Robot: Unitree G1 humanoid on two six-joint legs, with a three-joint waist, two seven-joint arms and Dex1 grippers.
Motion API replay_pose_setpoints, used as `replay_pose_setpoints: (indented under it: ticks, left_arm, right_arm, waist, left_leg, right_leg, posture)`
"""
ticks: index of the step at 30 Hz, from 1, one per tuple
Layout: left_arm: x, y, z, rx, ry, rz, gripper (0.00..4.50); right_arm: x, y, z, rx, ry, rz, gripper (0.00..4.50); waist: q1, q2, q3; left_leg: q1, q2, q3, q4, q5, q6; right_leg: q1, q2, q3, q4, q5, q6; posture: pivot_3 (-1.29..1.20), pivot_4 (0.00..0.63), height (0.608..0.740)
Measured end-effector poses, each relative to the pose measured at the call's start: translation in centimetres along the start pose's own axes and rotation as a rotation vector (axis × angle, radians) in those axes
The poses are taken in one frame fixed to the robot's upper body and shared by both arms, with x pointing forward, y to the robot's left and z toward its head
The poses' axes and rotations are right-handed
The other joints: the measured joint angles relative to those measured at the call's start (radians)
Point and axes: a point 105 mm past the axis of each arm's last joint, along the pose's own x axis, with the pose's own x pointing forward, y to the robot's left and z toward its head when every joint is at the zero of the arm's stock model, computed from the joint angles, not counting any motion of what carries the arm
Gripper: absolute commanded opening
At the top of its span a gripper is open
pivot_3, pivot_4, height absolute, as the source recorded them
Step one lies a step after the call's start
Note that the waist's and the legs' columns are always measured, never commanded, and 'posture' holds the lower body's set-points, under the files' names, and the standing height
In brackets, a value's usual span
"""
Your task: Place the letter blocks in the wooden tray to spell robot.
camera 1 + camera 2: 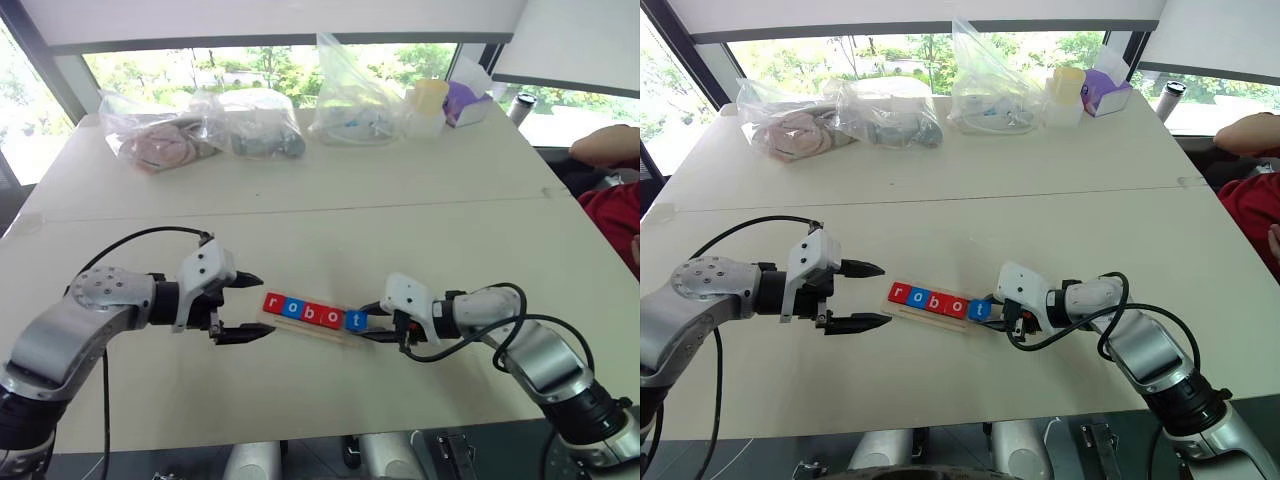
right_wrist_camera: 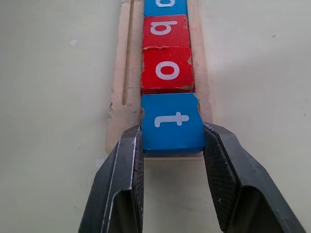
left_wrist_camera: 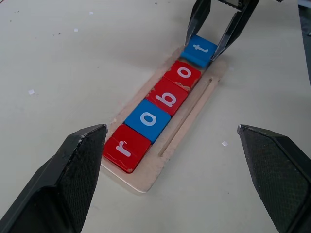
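Five letter blocks (image 1: 314, 314) sit in a row on the wooden tray (image 3: 192, 119) at the centre of the head views, reading r, o, b, o, t. The blue t block (image 2: 172, 124) is at the row's right end, pinched on its two side faces by the right gripper (image 2: 172, 145). The blocks look small, stiff and light, with glossy faces that could slip, so opposite flat sides seem the best hold. The left gripper (image 1: 245, 306) hangs spread wide just left of the tray, holding nothing.
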Motion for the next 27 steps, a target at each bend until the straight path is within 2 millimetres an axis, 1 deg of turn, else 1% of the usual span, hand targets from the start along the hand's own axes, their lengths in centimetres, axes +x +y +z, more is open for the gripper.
replay_pose_setpoints:
  ticks: [4,6,7,9,10,11,16,19,22,24,27]
  left_arm:
    - [0.0,0.1,0.0,0.002,0.002,0.006,4.5]
    - [0.0,0.1,-0.1,0.002,0.004,0.008,4.5]
    - [0.0,0.1,-0.2,0.001,0.006,0.01,4.5]
    - [-0.1,0.3,-0.3,0.003,0.007,0.016,4.5]
    - [-0.1,0.3,-0.3,0.004,0.006,0.017,4.5]
    - [-0.1,0.3,-0.3,0.004,0.006,0.018,4.5]
    - [-0.2,0.5,-0.5,0.005,0.009,0.025,4.5]
    - [-0.2,0.5,-0.5,0.005,0.009,0.026,4.5]
    - [-0.2,0.5,-0.5,0.004,0.009,0.026,4.5]
    - [-0.2,0.6,-0.6,0.005,0.006,0.027,4.5]
    - [-0.2,0.7,-0.6,0.003,0.006,0.028,4.5]
  right_arm:
    - [0.4,0.2,0.2,0.003,-0.015,0.01,1.14]
    - [0.5,0.0,0.2,0.011,-0.02,0.006,2.17]
    - [0.6,-0.1,0.3,0.013,-0.025,0.002,2.48]
    - [0.7,-0.3,0.4,0.012,-0.03,-0.004,3.76]
    - [0.7,-0.3,0.4,0.011,-0.029,-0.006,4.04]
    - [0.7,-0.4,0.4,0.007,-0.027,-0.012,4.46]
    - [0.4,-0.9,0.5,0.001,-0.028,-0.04,4.46]
    - [-0.6,-1.4,1.1,-0.016,-0.043,-0.073,4.46]
    - [-1.6,-1.5,1.3,-0.038,-0.041,-0.091,4.46]
    - [-1.7,-1.4,1.1,-0.028,-0.037,-0.089,4.46]
    - [-1.9,-1.1,0.1,-0.014,-0.008,-0.087,4.46]
  waist:
    - [0.001,0.0,0.0]
    - [0.0,0.0,0.0]
    - [0.0,0.0,0.0]
    - [0.0,0.0,0.0]
    - [0.0,0.0,0.0]
    - [0.001,0.0,0.0]
    - [0.001,0.0,0.0]
    - [0.002,0.0,0.0]
    - [0.002,0.0,0.0]
    - [0.002,0.0,0.0]
    - [0.002,0.0,0.0]
  left_leg:
    - [0.0,0.0,0.0,0.0,0.0,0.0]
    - [0.0,0.0,0.0,0.0,0.0,0.0]
    - [0.0,0.0,0.0,0.0,0.0,0.0]
    - [0.0,0.0,0.0,0.0,0.0,0.0]
    - [0.0,0.0,0.0,0.0,0.0,0.0]
    - [0.0,0.0,0.0,0.0,0.0,0.0]
    - [0.0,0.0,0.0,0.0,0.0,0.0]
    - [0.0,0.0,0.0,0.0,0.0,0.0]
    - [0.0,0.0,0.0,0.0,0.0,0.0]
    - [0.0,0.0,0.0,0.0,0.0,0.0]
    - [0.0,0.0,0.0,0.0,0.0,0.0]
  right_leg:
    - [0.0,0.0,0.0,0.0,0.0,0.0]
    - [0.0,0.0,0.0,0.0,0.0,0.0]
    - [0.0,0.0,0.0,0.0,0.0,0.0]
    - [0.0,0.0,0.0,0.0,0.0,0.0]
    - [0.0,0.0,0.0,0.0,0.0,0.0]
    - [0.0,0.0,0.0,0.0,0.0,0.0]
    - [0.0,0.0,0.0,0.0,0.0,0.0]
    - [0.0,0.0,0.0,0.0,0.0,0.0]
    - [0.0,0.0,0.0,0.0,0.0,0.0]
    - [0.0,0.0,0.0,0.0,0.0,0.0]
    - [0.0,0.0,0.0,0.0,0.0,0.0]
  posture:
    - [0.0,0.15,0.74]
    - [0.0,0.15,0.74]
    - [0.0,0.15,0.74]
    - [0.0,0.15,0.74]
    - [0.0,0.15,0.74]
    - [0.0,0.15,0.74]
    - [0.0,0.15,0.74]
    - [0.0,0.15,0.74]
    - [0.0,0.15,0.74]
    - [0.0,0.15,0.74]
    - [0.0,0.15,0.74]
